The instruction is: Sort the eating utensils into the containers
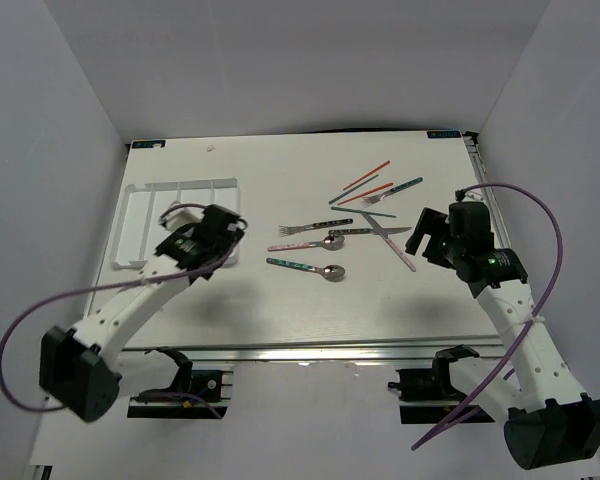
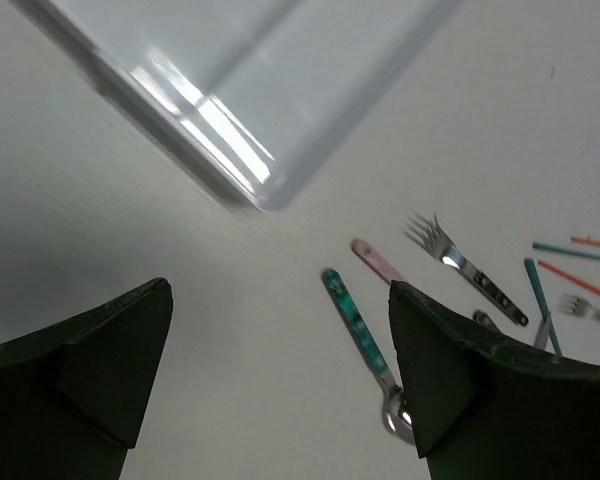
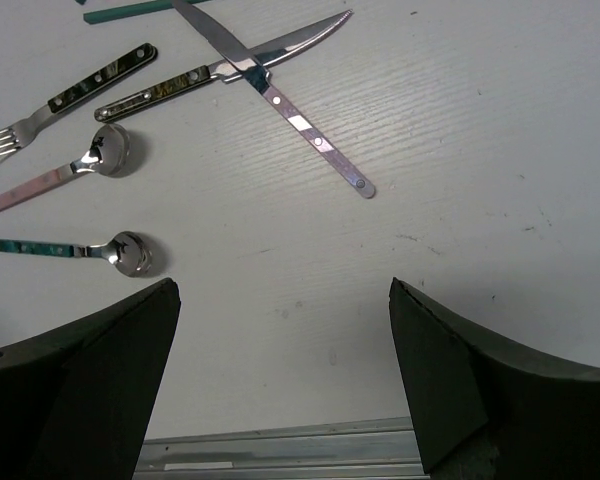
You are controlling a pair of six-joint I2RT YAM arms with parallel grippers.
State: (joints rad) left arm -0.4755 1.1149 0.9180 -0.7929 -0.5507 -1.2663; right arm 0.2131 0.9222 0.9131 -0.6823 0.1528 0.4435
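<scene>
The white divided tray [image 1: 130, 215] lies at the left; its slots look empty, though my left arm covers part of it. Its corner shows in the left wrist view [image 2: 230, 130]. My left gripper [image 1: 225, 225] [image 2: 280, 300] is open and empty, above the table by the tray's right edge. Right of it lie a teal spoon [image 1: 305, 267] [image 2: 360, 325], a pink spoon [image 1: 305, 243] and a dark-handled fork [image 1: 315, 227]. My right gripper [image 1: 425, 235] [image 3: 283, 290] is open and empty, just right of a pink knife [image 1: 395, 245] [image 3: 300, 125] crossed over a dark-handled knife [image 1: 370, 231] [image 3: 220, 70].
Red chopsticks [image 1: 367, 175], a teal chopstick [image 1: 365, 212] and a teal fork [image 1: 395, 190] lie behind the knives. The table's metal front rail [image 3: 280, 455] runs below my right gripper. White walls close in the table on three sides.
</scene>
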